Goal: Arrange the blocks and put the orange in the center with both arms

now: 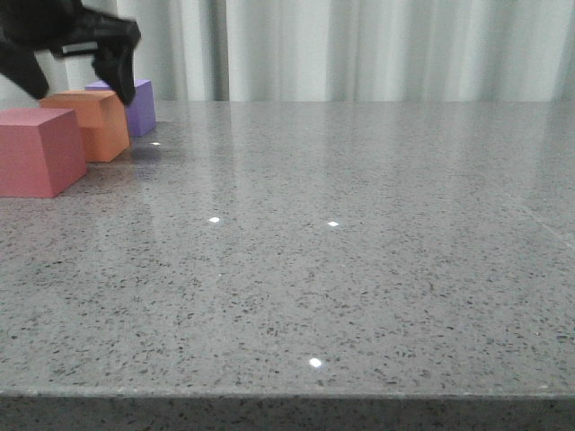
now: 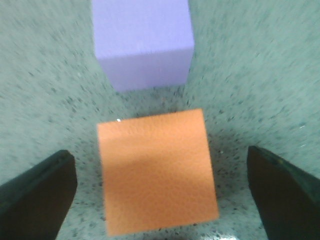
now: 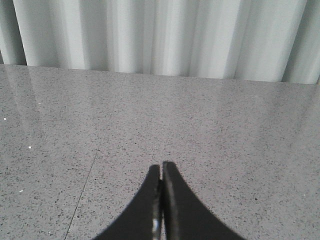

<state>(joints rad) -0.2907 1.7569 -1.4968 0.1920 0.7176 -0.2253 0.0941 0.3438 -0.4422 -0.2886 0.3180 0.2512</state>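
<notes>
Three cubes stand in a row at the far left of the table: a red/pink cube [image 1: 36, 151] nearest, the orange cube [image 1: 92, 124] in the middle, a purple cube [image 1: 137, 106] behind. My left gripper [image 1: 76, 85] hangs open just above the orange cube. In the left wrist view the orange cube [image 2: 156, 170] lies between the two spread fingers [image 2: 35, 195] without touching them, and the purple cube [image 2: 142, 42] is beyond it. My right gripper [image 3: 161, 172] is shut and empty over bare table; it does not show in the front view.
The grey speckled stone table [image 1: 341, 251] stretches to the right of the cubes, its front edge near the bottom of the front view. White curtains [image 1: 377, 45] hang behind the table's far edge.
</notes>
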